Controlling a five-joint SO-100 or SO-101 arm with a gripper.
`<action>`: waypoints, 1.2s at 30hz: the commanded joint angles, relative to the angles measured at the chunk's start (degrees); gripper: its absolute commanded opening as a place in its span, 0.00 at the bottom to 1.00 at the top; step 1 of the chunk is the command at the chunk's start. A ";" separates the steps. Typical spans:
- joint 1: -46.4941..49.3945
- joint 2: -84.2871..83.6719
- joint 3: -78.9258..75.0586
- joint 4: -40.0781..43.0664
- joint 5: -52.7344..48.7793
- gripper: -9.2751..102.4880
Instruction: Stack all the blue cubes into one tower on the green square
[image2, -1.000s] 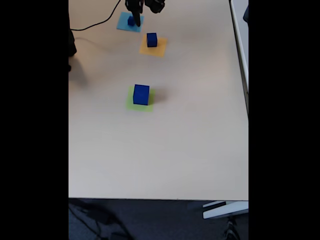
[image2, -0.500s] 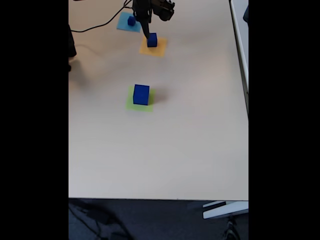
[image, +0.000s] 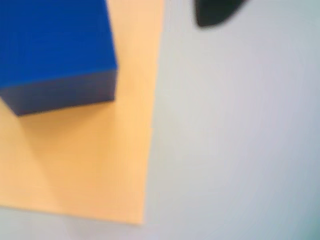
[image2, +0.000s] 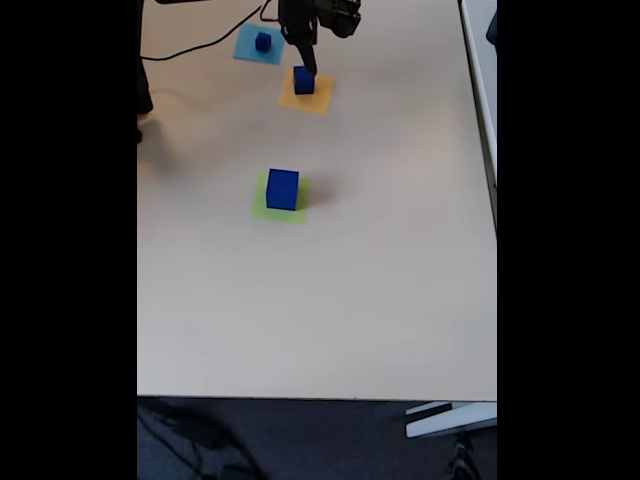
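Observation:
The largest blue cube (image2: 282, 189) stands on the green square (image2: 262, 209) in the middle of the table. A medium blue cube (image2: 304, 81) (image: 55, 45) sits on an orange paper square (image2: 318, 98) (image: 85, 165). The smallest blue cube (image2: 263, 42) rests on a light-blue paper square (image2: 246, 46) at the back. No tower stands; each cube is alone on its own square. My gripper (image2: 307, 60) hangs just above and behind the medium cube, holding nothing. In the wrist view one dark fingertip (image: 215, 12) shows to the right of that cube. Jaw spacing is unclear.
A black cable (image2: 195, 47) trails across the table's back left. A dark object (image2: 145, 95) sits at the left edge. The table's front edge (image2: 320, 398) runs across the lower part of the fixed view, and its right edge (image2: 484, 130) is near.
The gripper has moved right and forward from over the smallest cube on the light-blue square to over the medium cube on the orange square. None of the cubes has moved.

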 joint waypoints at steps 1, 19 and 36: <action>-0.26 1.05 0.18 -1.76 -0.35 0.37; -0.88 3.52 12.66 -12.04 -0.97 0.36; -0.88 4.48 16.79 -16.26 -1.14 0.35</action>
